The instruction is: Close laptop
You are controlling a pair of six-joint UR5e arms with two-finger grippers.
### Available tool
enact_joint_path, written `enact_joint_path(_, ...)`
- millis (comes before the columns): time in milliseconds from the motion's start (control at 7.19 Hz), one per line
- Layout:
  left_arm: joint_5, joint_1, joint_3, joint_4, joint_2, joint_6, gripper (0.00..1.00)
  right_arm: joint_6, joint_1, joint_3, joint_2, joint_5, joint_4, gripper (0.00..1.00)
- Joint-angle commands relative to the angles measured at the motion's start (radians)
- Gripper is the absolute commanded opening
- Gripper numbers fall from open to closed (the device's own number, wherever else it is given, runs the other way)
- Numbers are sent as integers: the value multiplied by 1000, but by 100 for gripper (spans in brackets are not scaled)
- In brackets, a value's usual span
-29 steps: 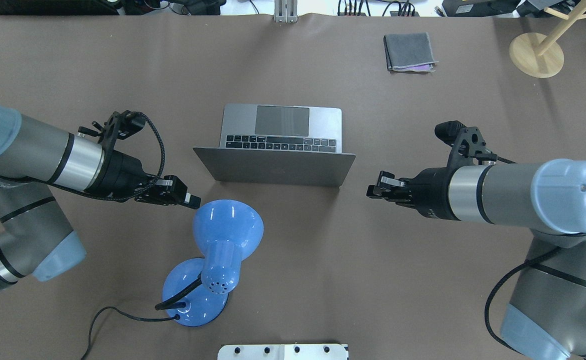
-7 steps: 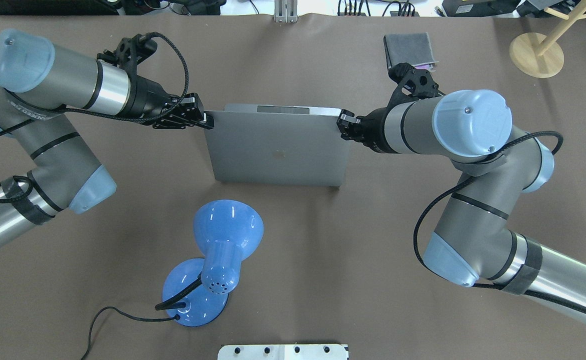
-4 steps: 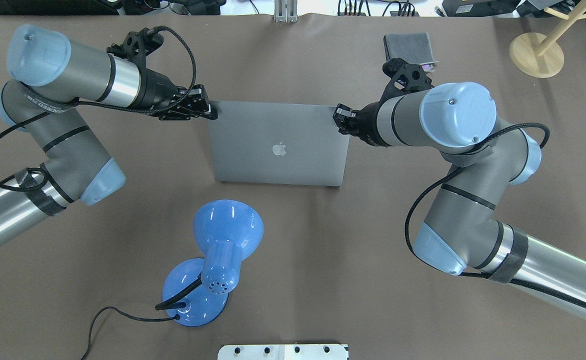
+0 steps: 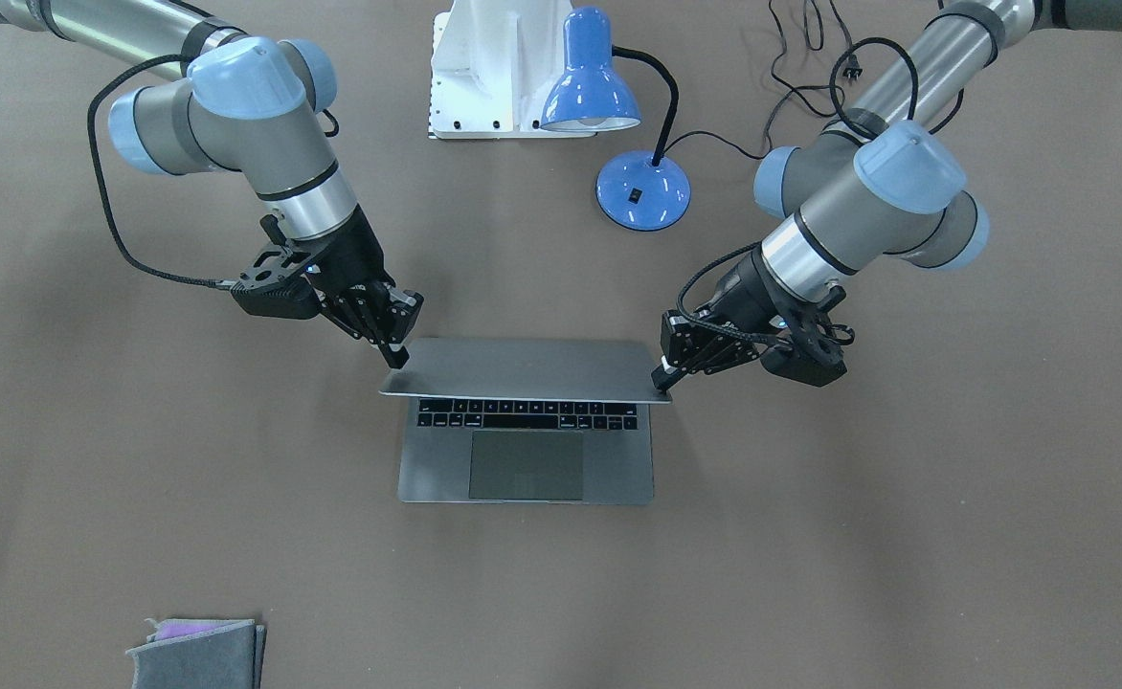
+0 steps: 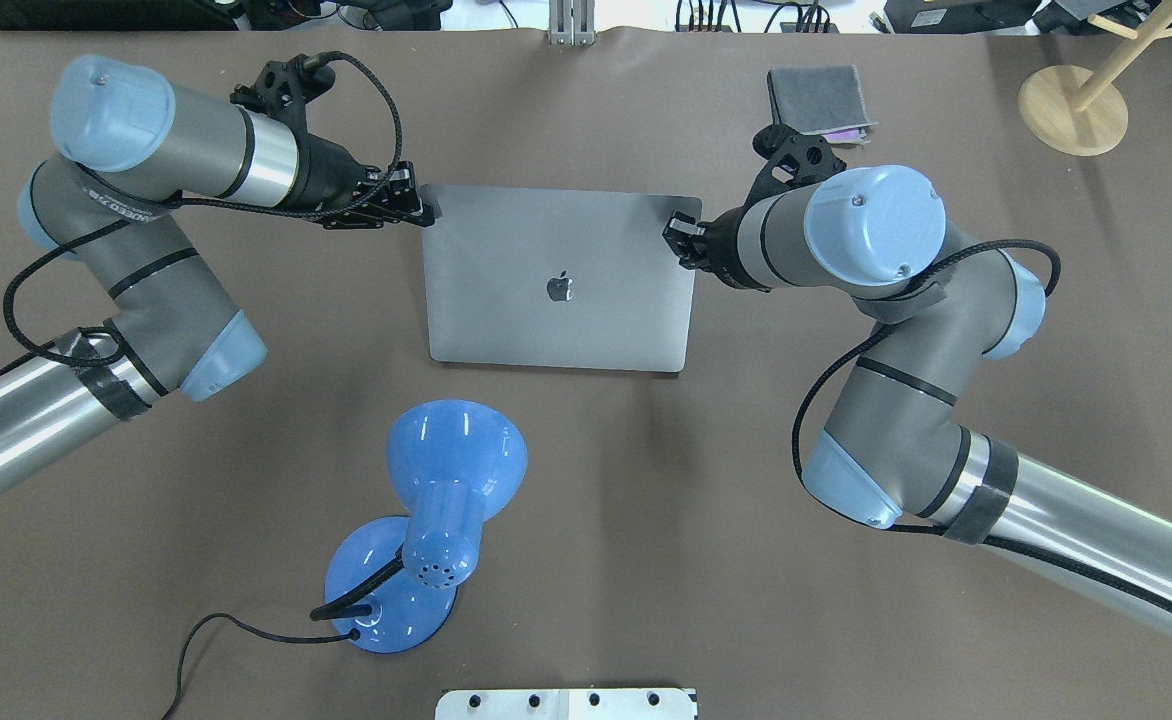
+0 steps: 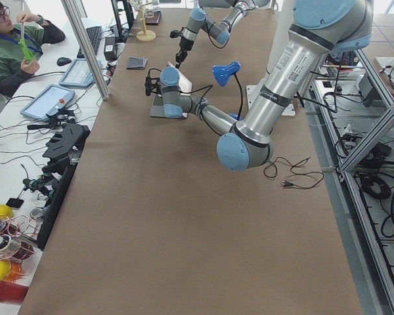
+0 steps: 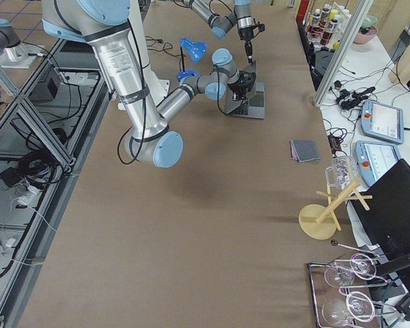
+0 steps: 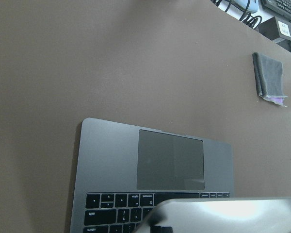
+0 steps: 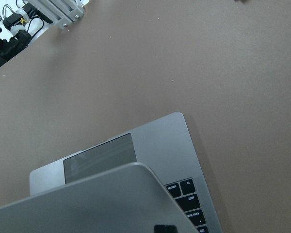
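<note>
The space-grey laptop (image 5: 559, 320) sits mid-table with its hinge towards the robot. Its lid (image 4: 523, 368) is tilted about halfway down over the base. The keyboard (image 4: 527, 413) and trackpad (image 4: 526, 465) still show in the front-facing view. My left gripper (image 5: 424, 212) is shut, its tip against the lid's top corner on the robot's left, and it also shows in the front-facing view (image 4: 661, 381). My right gripper (image 5: 674, 232) is shut against the opposite top corner and also shows there (image 4: 394, 359). Both wrist views look down past the lid's edge (image 8: 223, 216) (image 9: 87, 204) onto the palm rest.
A blue desk lamp (image 5: 451, 470) stands just behind the laptop's hinge, near the robot. A folded grey cloth (image 5: 818, 100) lies far right, close behind the right wrist. A wooden stand (image 5: 1073, 108) is at the far right corner. The white robot base (image 5: 566, 703) is at the near edge.
The lid has swung from upright to about half closed. Both grippers have moved from beside the laptop to its top corners and on away from the robot with the lid's edge.
</note>
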Motion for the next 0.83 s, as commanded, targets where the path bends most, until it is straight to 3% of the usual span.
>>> enact_joint_path(0,42,11,67,-1,-27,32,0,1,-1,-61,17,-3,-1,0)
enact_joint_path(278,79,30,101,0,-33,35,0,1,-3,-132,46,-17,-1,0)
enact_joint_path(696,209,111,161,-1,-48,51,0,1,-38,-211,65,-69,-1,0)
